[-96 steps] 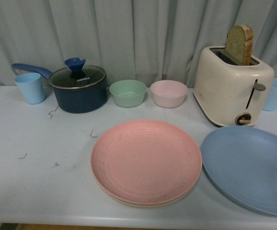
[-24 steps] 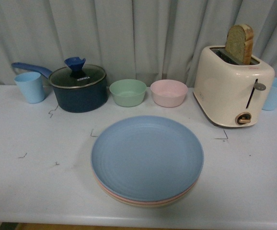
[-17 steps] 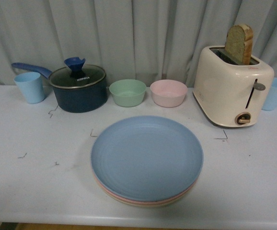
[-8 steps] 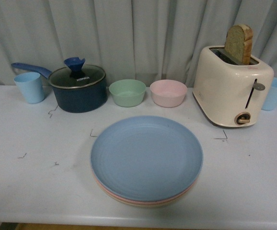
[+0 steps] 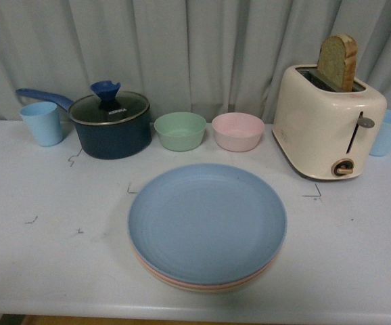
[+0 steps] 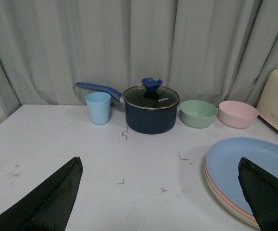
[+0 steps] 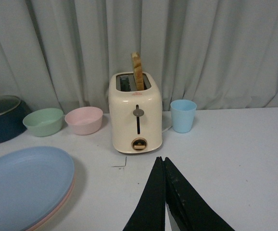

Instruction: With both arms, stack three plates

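Blue plate (image 5: pixel 207 221) is now sitting on top of the pink plate (image 5: pixel 202 286), having come over from the right side of the table (image 5: pixel 40 257) since the earliest frame; nothing is shifting over the last second. Cream plate (image 6: pixel 225 203) is showing as the lowest rim, so all three are stacking near the front edge, rims roughly aligned. Stack is looking done. Left tool (image 6: pixel 160 192) is hanging spread wide, holding nothing, well short of the stack. Right tool (image 7: pixel 165 195) is pressed together, empty. Best move, I'd say: keep both arms clear and avoid nudging the rim. Table is pale, with small pen marks; pot (image 5: pixel 110 124), two bowls, toaster (image 5: pixel 327 125), and cups are lining the back by a grey curtain (image 5: pixel 202 47).
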Action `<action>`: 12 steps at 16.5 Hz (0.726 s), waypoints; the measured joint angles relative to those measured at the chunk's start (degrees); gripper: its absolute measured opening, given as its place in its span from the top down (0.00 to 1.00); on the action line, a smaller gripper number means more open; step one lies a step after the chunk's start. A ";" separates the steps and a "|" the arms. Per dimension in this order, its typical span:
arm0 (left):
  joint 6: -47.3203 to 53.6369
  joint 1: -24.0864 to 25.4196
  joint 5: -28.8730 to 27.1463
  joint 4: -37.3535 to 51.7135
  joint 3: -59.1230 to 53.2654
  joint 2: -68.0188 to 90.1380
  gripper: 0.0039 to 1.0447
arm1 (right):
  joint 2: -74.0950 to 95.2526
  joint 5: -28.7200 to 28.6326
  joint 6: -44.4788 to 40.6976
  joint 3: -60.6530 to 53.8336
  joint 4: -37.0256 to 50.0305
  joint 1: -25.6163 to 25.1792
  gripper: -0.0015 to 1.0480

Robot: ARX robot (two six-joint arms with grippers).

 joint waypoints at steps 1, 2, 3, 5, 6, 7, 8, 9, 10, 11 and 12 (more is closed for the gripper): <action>0.00 0.00 0.00 0.00 0.00 0.00 0.06 | -0.57 -0.02 0.00 0.00 -0.57 0.00 0.98; 0.00 0.00 0.00 0.00 0.00 0.00 0.06 | -1.46 0.00 0.00 0.00 -1.49 0.00 0.98; 0.00 0.00 0.00 0.00 0.00 0.00 0.06 | -2.82 0.00 0.00 0.00 -2.78 0.00 0.98; 0.00 0.00 0.00 0.00 0.00 0.00 0.06 | -4.44 0.00 0.00 0.00 -4.48 0.00 0.98; 0.00 0.00 0.00 0.00 0.00 0.00 0.06 | -5.38 0.00 0.00 0.00 -5.44 0.00 0.98; 0.00 0.00 0.04 -0.02 0.00 0.00 0.06 | -15.15 -0.13 0.00 0.24 -14.97 0.00 0.98; 0.00 0.00 0.04 0.00 0.00 0.00 0.06 | -15.23 -0.17 -0.04 0.02 -15.89 0.00 0.96; 0.00 0.00 0.02 -0.02 0.00 0.00 0.06 | -15.19 -0.15 -0.04 0.02 -15.76 0.00 0.85; 0.00 0.00 0.02 0.02 0.00 0.00 0.06 | -15.21 -0.17 -0.04 0.02 -15.78 0.00 0.75; 0.00 0.00 0.02 0.02 0.00 0.00 0.06 | -15.21 -0.17 -0.04 0.02 -15.78 0.00 0.67; 0.00 0.00 0.02 0.00 0.00 0.00 0.06 | -15.21 -0.17 -0.04 0.02 -15.78 0.00 0.56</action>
